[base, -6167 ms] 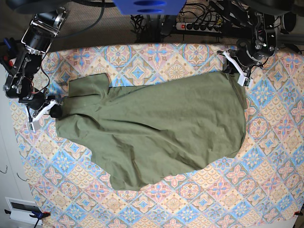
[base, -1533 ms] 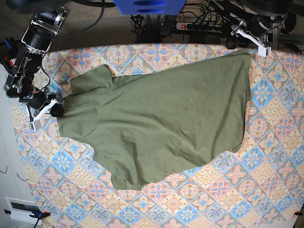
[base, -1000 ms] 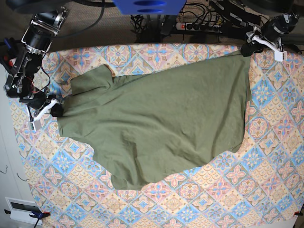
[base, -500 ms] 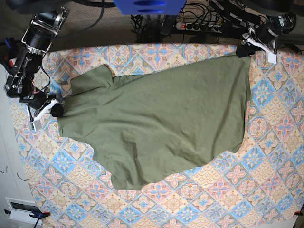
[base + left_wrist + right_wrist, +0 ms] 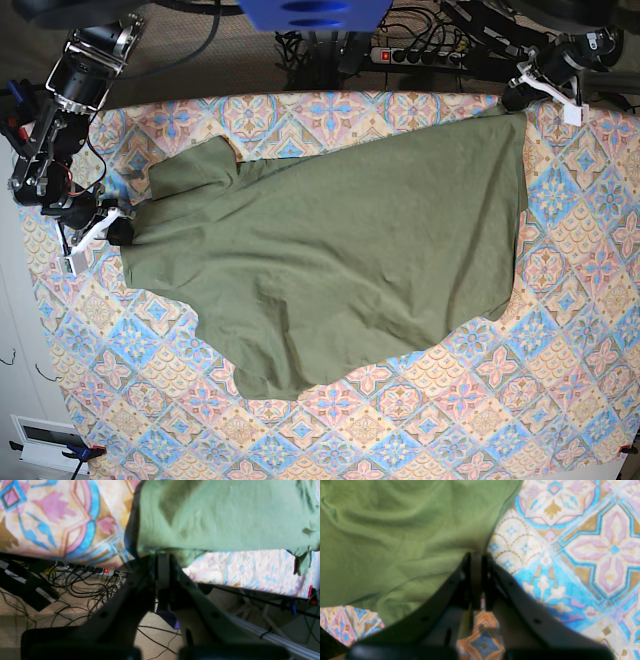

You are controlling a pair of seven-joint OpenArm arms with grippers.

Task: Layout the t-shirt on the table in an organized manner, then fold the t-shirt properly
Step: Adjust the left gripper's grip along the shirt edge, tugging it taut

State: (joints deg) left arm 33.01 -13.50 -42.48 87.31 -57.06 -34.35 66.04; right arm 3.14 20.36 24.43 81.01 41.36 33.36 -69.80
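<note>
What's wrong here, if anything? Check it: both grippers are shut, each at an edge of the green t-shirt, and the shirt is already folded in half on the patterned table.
One thing is wrong: the t-shirt is not folded. The base view shows it spread in a single rumpled layer on the table. The left gripper and right gripper are shut at its edges.

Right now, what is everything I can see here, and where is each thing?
t-shirt: one, olive green, spread across the middle of the table.
table: one, covered in a blue, pink and cream tile-pattern cloth.
power strip: one, dark with a red switch, on the floor behind the table.
cables: several, black, on the floor by the power strip.
left end effector: one, black and white, shut at the shirt's far corner.
right end effector: one, black and white, shut on the shirt's opposite edge.
</note>
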